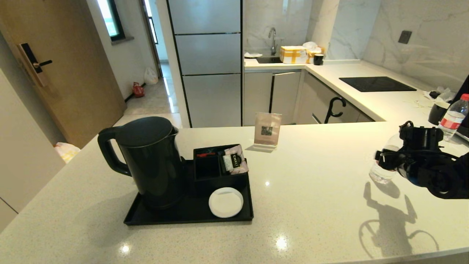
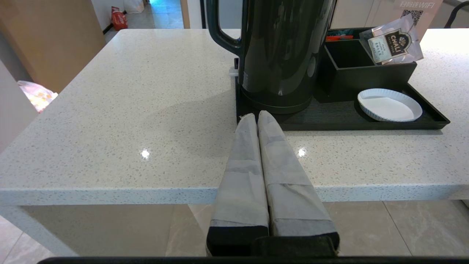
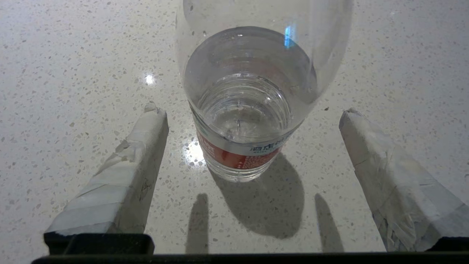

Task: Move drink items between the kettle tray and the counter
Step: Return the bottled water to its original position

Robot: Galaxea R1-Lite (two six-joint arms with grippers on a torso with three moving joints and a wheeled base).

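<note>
The left pincer (image 2: 256,117), fingers pressed together, hangs off the tabletop's (image 2: 146,110) near edge. On the tray (image 2: 436,123): kettle (image 2: 282,55), white dish (image 2: 389,105), box (image 2: 366,73) holding the sachet (image 2: 392,42).

home kitchen | fridge (image 1: 207,62) | sink tap (image 1: 272,39) | hob (image 1: 376,84) | stone counter (image 1: 315,205)

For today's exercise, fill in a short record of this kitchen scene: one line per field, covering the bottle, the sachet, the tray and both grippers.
water bottle: upright on the counter, apart from the tray
tea sachet: propped in the compartment box
kettle tray: holds kettle, box, white dish
right gripper: open, fingers either side of the bottle, not touching
left gripper: shut, off the counter's edge near the tray
</note>
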